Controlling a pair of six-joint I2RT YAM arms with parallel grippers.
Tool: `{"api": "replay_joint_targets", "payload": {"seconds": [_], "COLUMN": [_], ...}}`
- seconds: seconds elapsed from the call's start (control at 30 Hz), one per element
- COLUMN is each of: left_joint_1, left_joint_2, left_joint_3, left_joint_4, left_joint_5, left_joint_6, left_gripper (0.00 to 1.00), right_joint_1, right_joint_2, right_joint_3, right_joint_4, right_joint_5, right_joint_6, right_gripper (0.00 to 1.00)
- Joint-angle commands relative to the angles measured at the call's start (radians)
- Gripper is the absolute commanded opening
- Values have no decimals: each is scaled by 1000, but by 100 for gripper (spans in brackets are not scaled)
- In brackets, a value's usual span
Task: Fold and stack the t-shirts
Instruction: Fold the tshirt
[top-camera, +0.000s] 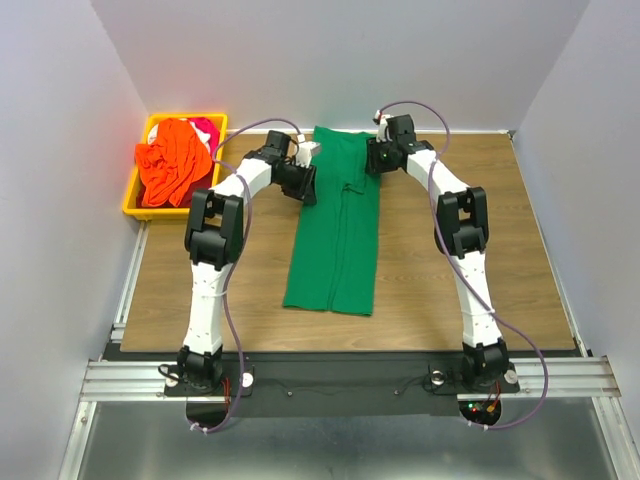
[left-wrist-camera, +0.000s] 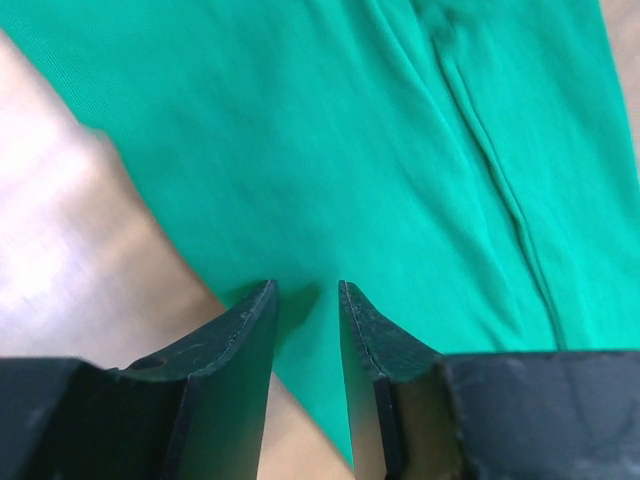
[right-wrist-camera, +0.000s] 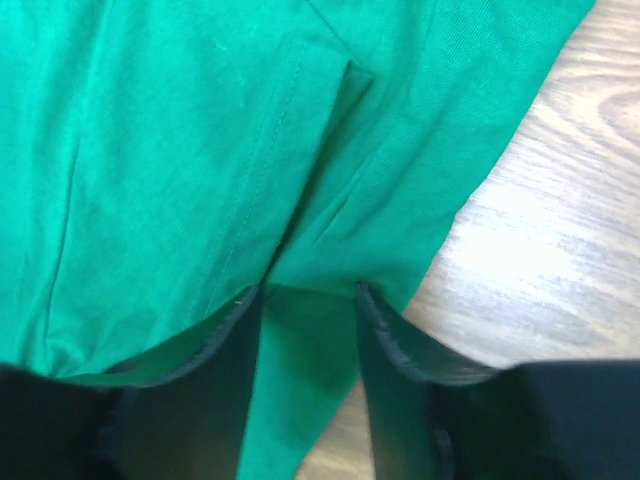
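the green t-shirt (top-camera: 335, 235) lies flat in the middle of the bench (top-camera: 460, 300), folded in from both sides into one long strip that runs away from you. the orange t-shirt (top-camera: 170, 165) and the red-pink t-shirt (top-camera: 207, 128) are bunched up in the yellow bin (top-camera: 133, 205) at the far left corner, well apart from the green one. your left claw (left-wrist-camera: 305, 290) is at the left edge of the strip near its far end. it stands a little apart, with green cloth under the gap and no pinch on it. your right claw (right-wrist-camera: 308, 292) is at the right edge of the far end. it stands wider apart, with cloth between its two sides but not squeezed. the shirt is soft, thin and light, so i think it will sag, wrinkle and slide on the smooth wood if you push it. it will not break. take hold at the two far corners, one claw on each. grab all the layers together, because a loose flap shows by the right claw and it could fall open if you pinch only the top layer. lift both sides evenly.
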Motion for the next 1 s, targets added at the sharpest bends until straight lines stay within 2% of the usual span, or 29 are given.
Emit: {"api": "replay_joint_targets", "payload": {"seconds": [0.0, 0.13, 0.17, 0.2, 0.27, 0.33, 0.37, 0.4, 0.43, 0.5, 0.6, 0.7, 0.8, 0.97], "left_joint_1": [0, 6, 17, 22, 38, 43, 45, 45, 45, 43, 42, 37, 25, 2], "left_joint_2": [-230, -433, -479, -570, -695, -769, -801, -873, -908, -1008, -1094, -1146, -1185, -1231], "left_joint_3": [-98, -265, -305, -388, -474, -594, -628, -710, -753, -870, -957, -1008, -1051, -1099], "left_joint_4": [-23, -47, -52, -53, -58, -84, -104, -112, -119, -115, -96, -95, -76, -63], "left_joint_5": [69, 90, 94, 96, 91, 86, 102, 111, 125, 132, 140, 155, 130, 82], "left_joint_6": [33, 175, 209, 284, 360, 484, 556, 603, 696, 792, 834, 860, 860, 863], "left_gripper": [43, 47, 47, 48, 48, 49, 49, 49, 50, 51, 50, 50, 50, 50], "right_joint_1": [2, 5, 8, 23, 61, 100, 123, 185, 225, 325, 387, 390, 405, 442], "right_joint_2": [-149, -389, -440, -544, -640, -775, -821, -858, -922, -965, -984, -959, -916, -841], "right_joint_3": [-5, -198, -305, -353, -503, -613, -660, -765, -811, -934, -1013, -1066, -1103, -1178], "right_joint_4": [25, 16, 10, -16, -74, -116, -137, -171, -182, -196, -188, -185, -183, -174], "right_joint_5": [-8, -79, -99, -108, -134, -176, -185, -179, -156, -148, -174, -173, -225, -188], "right_joint_6": [-27, -103, -117, -149, -195, -218, -228, -243, -245, -216, -189, -217, -223, -264], "right_gripper": [51, 68, 81, 83, 84, 81, 75, 71, 69, 62, 56, 51, 49, 47]}}
